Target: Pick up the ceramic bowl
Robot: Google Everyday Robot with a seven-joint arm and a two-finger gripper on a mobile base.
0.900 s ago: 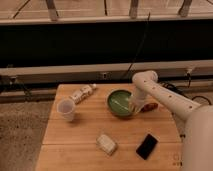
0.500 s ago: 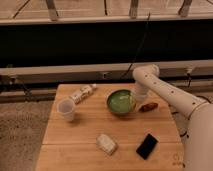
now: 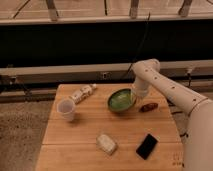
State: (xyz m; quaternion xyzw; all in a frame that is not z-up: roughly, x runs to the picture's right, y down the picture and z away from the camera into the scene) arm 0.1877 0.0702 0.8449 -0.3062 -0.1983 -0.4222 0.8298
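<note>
The green ceramic bowl (image 3: 120,100) is at the back right of the wooden table (image 3: 90,131). It is tilted, with its opening facing the camera and its right side raised. My gripper (image 3: 133,96) is at the bowl's right rim, at the end of the white arm (image 3: 165,87) that reaches in from the right. It is shut on the rim.
A clear plastic cup (image 3: 66,109) stands at the left. A small bottle (image 3: 82,93) lies at the back. A brown snack (image 3: 148,106) lies just right of the bowl. A white packet (image 3: 106,143) and a black phone (image 3: 147,146) lie near the front edge.
The bowl has gone from lying flat on the table to tilted, with its right rim lifted by the gripper. The arm has risen slightly.
</note>
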